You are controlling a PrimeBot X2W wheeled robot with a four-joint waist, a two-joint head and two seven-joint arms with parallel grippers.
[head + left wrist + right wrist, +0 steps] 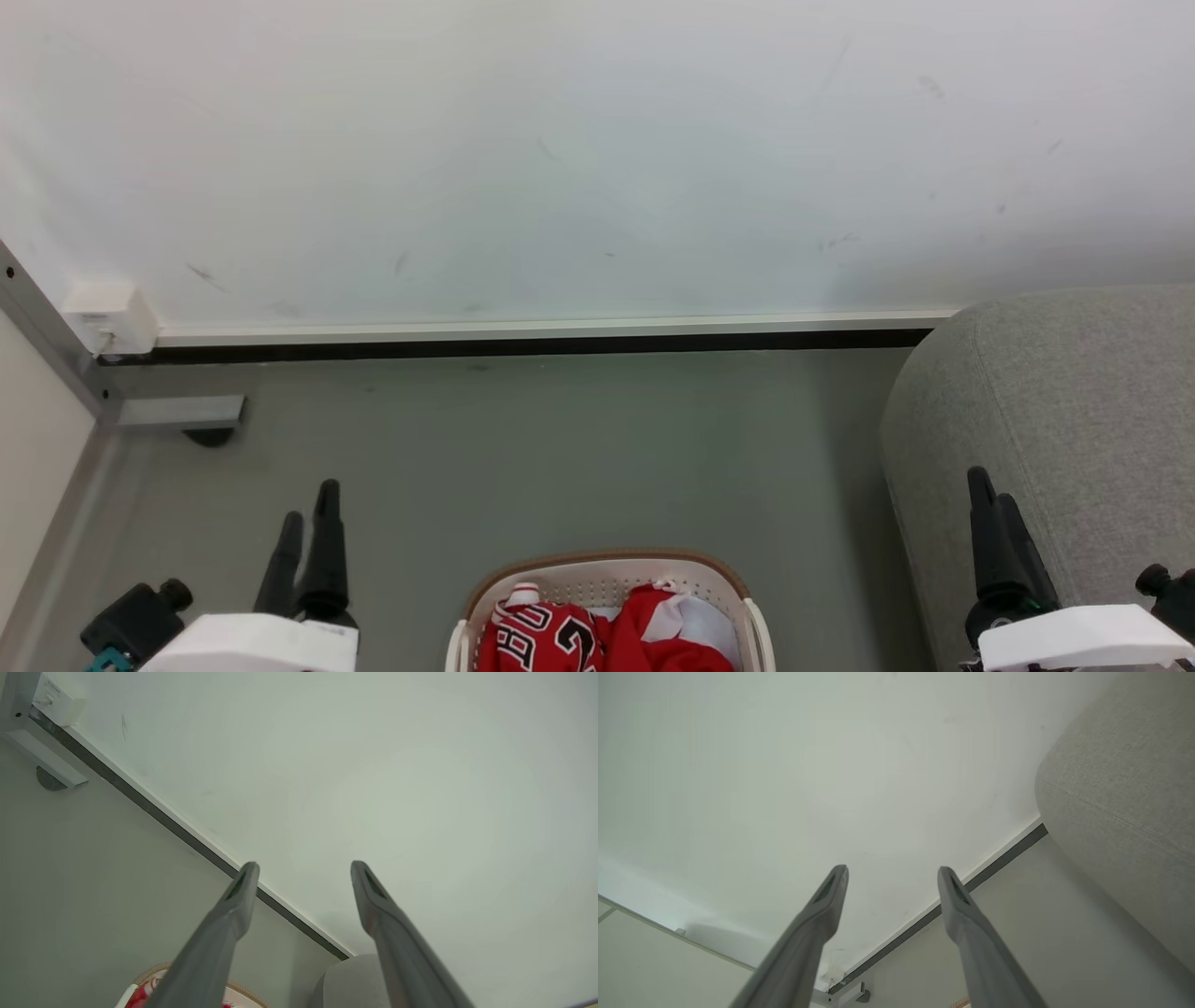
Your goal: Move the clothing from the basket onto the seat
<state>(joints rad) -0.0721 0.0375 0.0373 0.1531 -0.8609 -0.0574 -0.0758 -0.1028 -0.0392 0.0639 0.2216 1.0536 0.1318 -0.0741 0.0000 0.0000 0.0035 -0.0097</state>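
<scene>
The cream basket (607, 571) with its brown rim sits on the floor at the bottom centre of the head view. Red clothing (546, 639) with black-and-white lettering lies in it beside a red and white garment (677, 621). The grey seat (1074, 420) stands at the right. My left gripper (310, 513) is open at the lower left, well to the left of the basket, holding nothing. My right gripper (990, 495) is open at the lower right, in front of the seat's side. The left wrist view catches the basket rim (154, 970) and the seat (350, 982); the right wrist view has the seat (1125, 802).
A white wall (597, 149) with a dark baseboard (523, 343) runs across behind the grey floor (560, 448). A metal bracket (177, 411) and a white box (110, 315) sit at the left corner beside a pale panel (28, 448).
</scene>
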